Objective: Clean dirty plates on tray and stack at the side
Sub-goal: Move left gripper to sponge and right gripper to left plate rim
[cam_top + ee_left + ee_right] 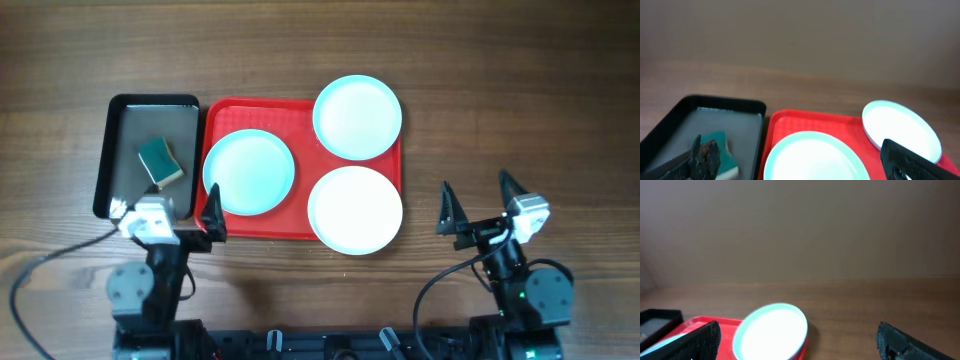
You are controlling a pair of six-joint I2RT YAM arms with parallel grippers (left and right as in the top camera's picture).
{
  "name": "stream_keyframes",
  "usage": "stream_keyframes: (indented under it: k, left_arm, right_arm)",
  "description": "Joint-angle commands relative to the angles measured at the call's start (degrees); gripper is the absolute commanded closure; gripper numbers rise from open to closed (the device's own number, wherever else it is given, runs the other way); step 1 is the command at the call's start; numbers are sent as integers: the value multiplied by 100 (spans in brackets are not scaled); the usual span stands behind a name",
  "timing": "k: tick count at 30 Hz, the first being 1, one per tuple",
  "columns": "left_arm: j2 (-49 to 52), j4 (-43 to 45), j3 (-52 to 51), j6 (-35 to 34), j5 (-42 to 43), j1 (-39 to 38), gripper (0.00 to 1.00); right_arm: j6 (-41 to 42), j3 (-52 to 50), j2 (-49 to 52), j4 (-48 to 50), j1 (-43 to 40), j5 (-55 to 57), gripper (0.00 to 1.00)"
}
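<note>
— Closest to us are the two claws, hanging over the table (500, 60). Has either got hold of anything?

— No. The left gripper (167, 210) is spread wide with nothing between its fingers. It sits above the near corner where the black tray (105, 150) meets the red tray (300, 115). The right gripper (480, 200) is spread just as wide and just as bare, out over the table to the right, well apart from both trays.

— And the plates (249, 171)?

— All three are on the red tray. The left plate (249, 190) lies flat in its left half. The far plate (357, 116) hangs over the far rim on the right. The near plate (355, 210) sticks out past the near right corner. They sit close together, but I can't see any of them overlapping.

— Have any been wiped?

— I can't tell. They all look pale and unmarked from here, and any dirt is too faint for me to see. The sponge (160, 162) lies in the black tray, and neither claw is touching it.

— So how far along is it?

— Right at the beginning, I'd say. Nothing is stacked at the side, so the sponge has to be picked up, and all three plates need wiping and stacking.
</note>
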Motion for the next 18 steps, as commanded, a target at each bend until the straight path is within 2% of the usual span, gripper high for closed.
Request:
stream_keyframes:
  k: [1,6,10,14,18]
  left_arm:
    - [1034,-533,1255,92,107,-33,0]
    - [2542,-1816,2944,98,105,-33,0]
    - [4238,-3539,4750,118,103,-33,0]
    - [5681,-4868,6050,127,44,-33,0]
    - [6623,-5259,6474,111,162,-33,0]
  right_arm:
    - [-103,866,887,-155,-13,-365,0]
    - [-103,2011,2234,-680,-13,-702,0]
    - [-109,3351,3569,-1808,-13,-922,0]
    - [-260,4533,4712,-2944,-13,-931,0]
    - [-245,4986,5462,-3034,-13,-931,0]
